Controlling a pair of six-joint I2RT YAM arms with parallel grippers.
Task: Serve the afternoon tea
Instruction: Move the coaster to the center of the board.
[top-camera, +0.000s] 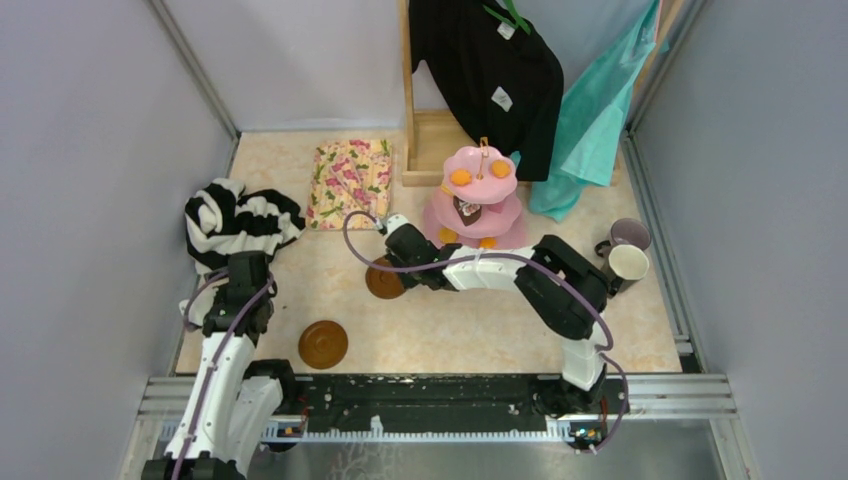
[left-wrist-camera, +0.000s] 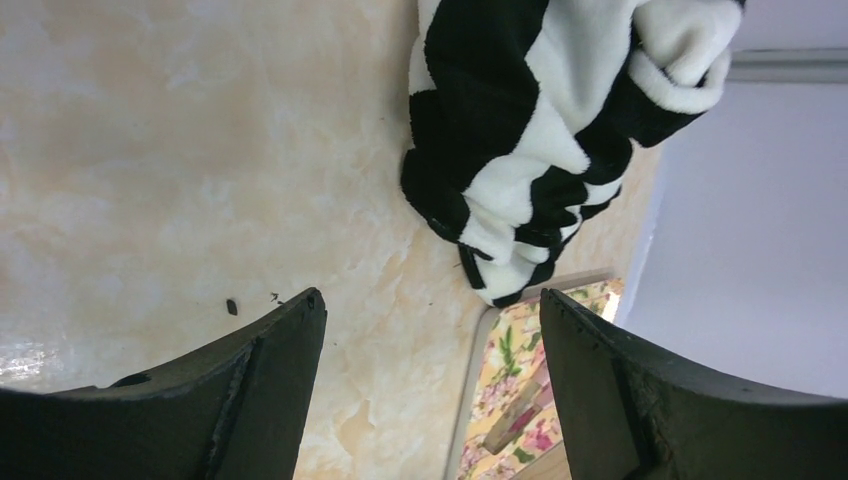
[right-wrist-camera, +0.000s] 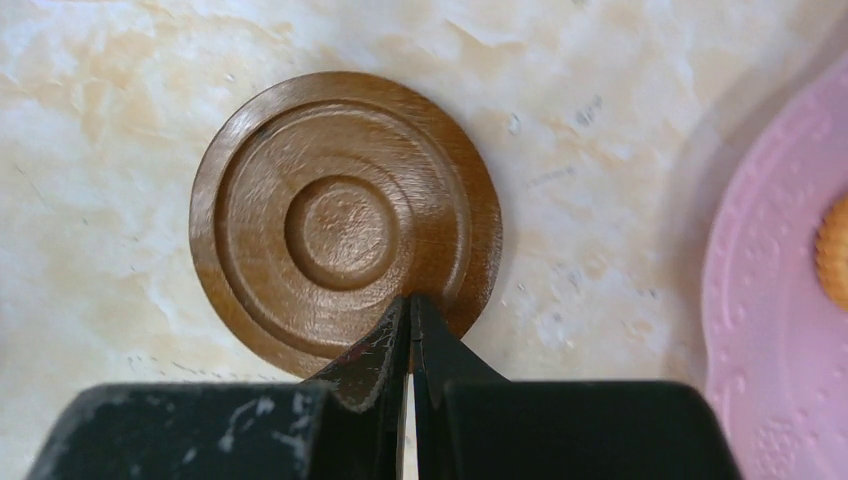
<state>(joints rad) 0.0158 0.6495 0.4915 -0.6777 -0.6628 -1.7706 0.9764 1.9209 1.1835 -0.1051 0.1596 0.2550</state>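
Note:
The pink three-tier cake stand stands at the back centre with orange pastries on top and a brown one in the middle tier. Its rim and a pastry show in the right wrist view. One brown saucer lies flat left of the stand. My right gripper is shut, its tips over the saucer's near rim, nothing between them. A second saucer lies near the front. A lilac mug and a cream mug stand at the right. My left gripper is open and empty over bare table.
The black-and-white striped garment lies bunched at the left, just beyond my left gripper. A floral cloth lies flat behind. A wooden rack with a black garment and a teal cloth stands at the back.

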